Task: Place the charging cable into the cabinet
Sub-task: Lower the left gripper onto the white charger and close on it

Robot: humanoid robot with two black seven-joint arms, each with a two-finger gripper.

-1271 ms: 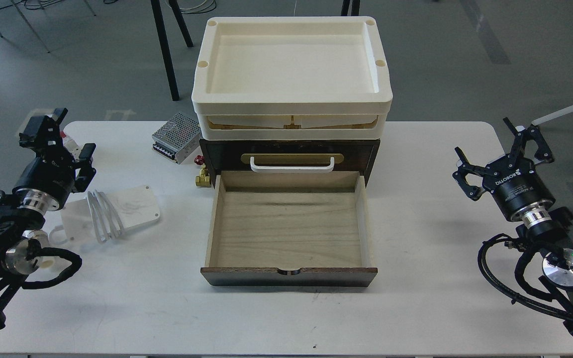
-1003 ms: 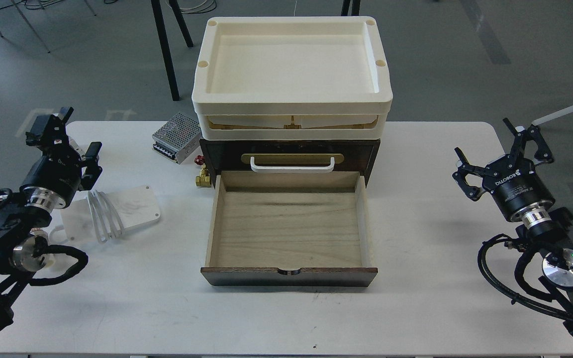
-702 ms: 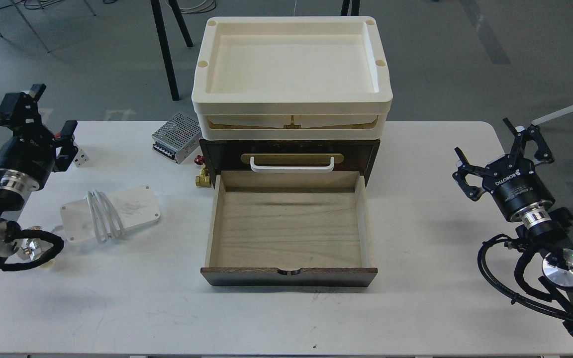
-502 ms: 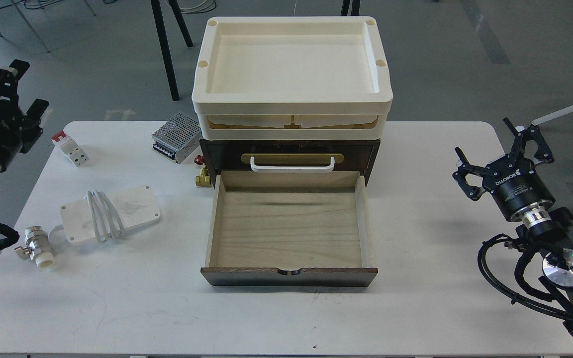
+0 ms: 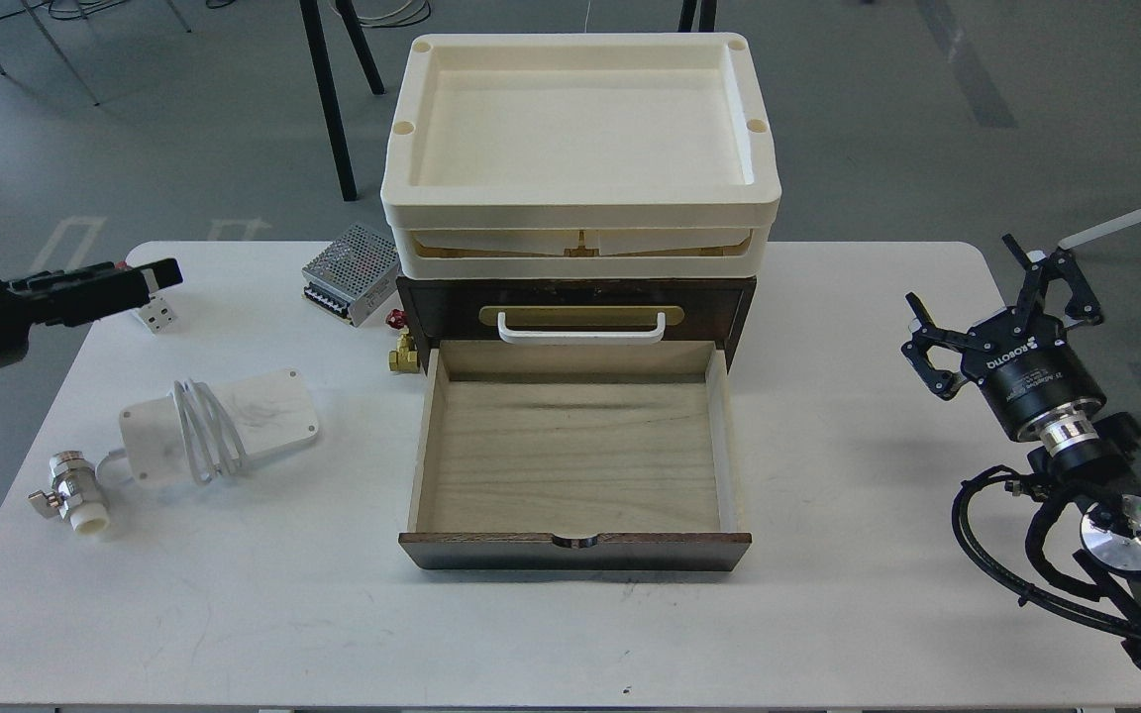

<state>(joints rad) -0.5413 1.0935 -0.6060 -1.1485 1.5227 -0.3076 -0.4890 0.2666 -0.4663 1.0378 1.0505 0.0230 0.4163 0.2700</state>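
While the drawer (image 5: 575, 451) of the cabinet (image 5: 576, 302) stands pulled out and bare, the charging cable (image 5: 219, 424) lies flat on the white table (image 5: 828, 614) to its left, well apart from it.

Two cream trays (image 5: 580, 149) are stacked on the cabinet top, the upper one holding nothing. A white handle (image 5: 581, 330) on a brass plate sits above the drawer. Behind the cable, a perforated power supply (image 5: 353, 272) rests beside the cabinet, and a brass valve (image 5: 404, 354) touches its left wall. A small valve (image 5: 70, 492) lies just beside the cable plate. The right gripper (image 5: 1006, 287), lettered ROBOTIQ, hangs spread wide and holds nothing. The left gripper (image 5: 125, 282) shows side-on and dark near the table's far left corner, over a small white block (image 5: 156, 314); I cannot tell how its fingers stand.
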